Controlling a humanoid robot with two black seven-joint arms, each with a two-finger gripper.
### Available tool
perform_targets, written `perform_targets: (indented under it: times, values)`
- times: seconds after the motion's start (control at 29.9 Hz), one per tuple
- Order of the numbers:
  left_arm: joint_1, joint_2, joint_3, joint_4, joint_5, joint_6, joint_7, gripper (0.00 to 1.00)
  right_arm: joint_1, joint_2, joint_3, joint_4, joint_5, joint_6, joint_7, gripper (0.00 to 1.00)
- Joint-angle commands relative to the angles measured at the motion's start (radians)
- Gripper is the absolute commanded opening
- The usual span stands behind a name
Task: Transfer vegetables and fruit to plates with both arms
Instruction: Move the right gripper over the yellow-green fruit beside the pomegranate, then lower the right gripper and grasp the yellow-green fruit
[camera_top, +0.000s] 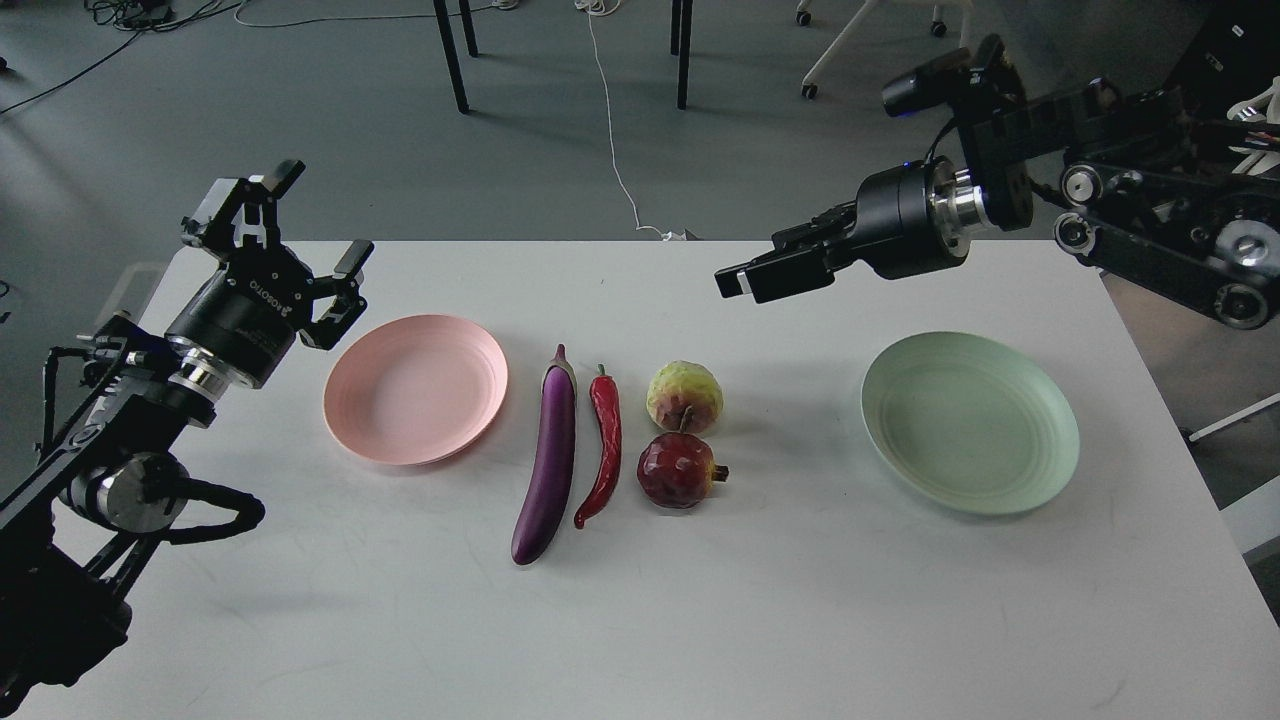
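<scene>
A purple eggplant, a red chili pepper, a yellow-green fruit and a dark red pomegranate lie side by side at the middle of the white table. The pale pink plate sits to their left and the mint green plate to their right; both are bare. My left gripper is open and empty, raised left of the pink plate. My right gripper points left, above the table's far edge, behind and to the right of the yellow-green fruit. It is seen side-on, so its fingers cannot be told apart.
The white table reaches from its far edge to the bottom of the view. Behind it on the grey floor are chair legs, a white cable and a wheeled chair base.
</scene>
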Motion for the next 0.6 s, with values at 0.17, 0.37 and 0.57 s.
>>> perform_targets:
  times: [0.17, 0.37, 0.57]
  values:
    - [0.015, 0.022, -0.005, -0.058, -0.002, 0.000, -0.005, 1.00, -0.034, 0.155, -0.060, -0.122, -0.061, 0.000, 0.000, 0.99]
    - [0.022, 0.022, -0.006, -0.073, -0.002, 0.000, -0.007, 1.00, -0.044, 0.266, -0.127, -0.216, -0.064, 0.000, 0.000, 0.99]
    - [0.027, 0.022, -0.026, -0.079, -0.003, 0.000, -0.007, 1.00, -0.044, 0.376, -0.237, -0.328, -0.069, 0.000, 0.000, 0.99]
